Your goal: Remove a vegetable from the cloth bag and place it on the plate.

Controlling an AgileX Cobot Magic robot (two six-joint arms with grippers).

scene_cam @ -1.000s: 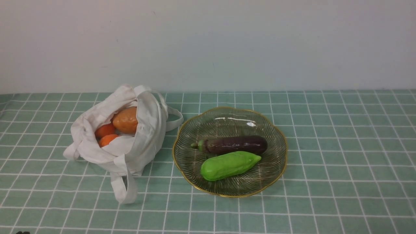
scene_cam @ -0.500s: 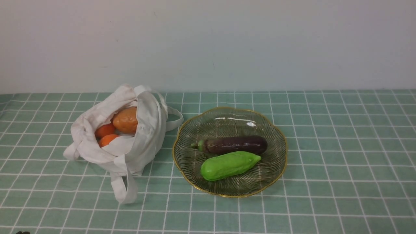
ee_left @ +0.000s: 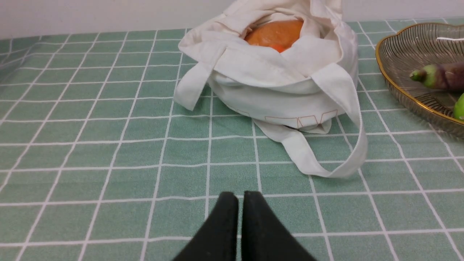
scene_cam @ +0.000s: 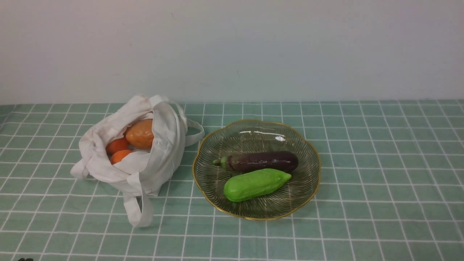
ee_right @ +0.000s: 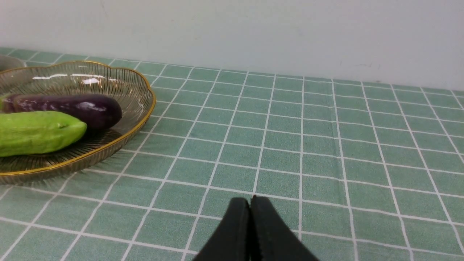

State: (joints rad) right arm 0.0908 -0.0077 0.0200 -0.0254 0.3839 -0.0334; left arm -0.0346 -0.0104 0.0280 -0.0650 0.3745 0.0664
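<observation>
The dark purple eggplant (scene_cam: pixel 261 161) lies across the gold-rimmed glass plate (scene_cam: pixel 308 145), stem end toward the bag; it also shows in the wrist views as the eggplant (ee_right: pixel 72 107) and the eggplant (ee_left: pixel 440 75). The white cloth bag (scene_cam: pixel 159 152) slumps open left of the plate, the bag (ee_left: pixel 282 83) facing my left wrist camera. My left gripper (ee_left: pixel 240 194) is shut and empty, low over the cloth, well short of the bag. My right gripper (ee_right: pixel 250 199) is shut and empty, to the right of the plate (ee_right: pixel 119 141). Neither arm shows in the front view.
A bright green stubby vegetable (scene_cam: pixel 253 184) lies on the plate beside the eggplant. Orange round ones (scene_cam: pixel 139 134) fill the bag's mouth. A loose strap (scene_cam: pixel 139 210) trails toward the table's front. A pale wall closes the back; a green checked cloth covers the table.
</observation>
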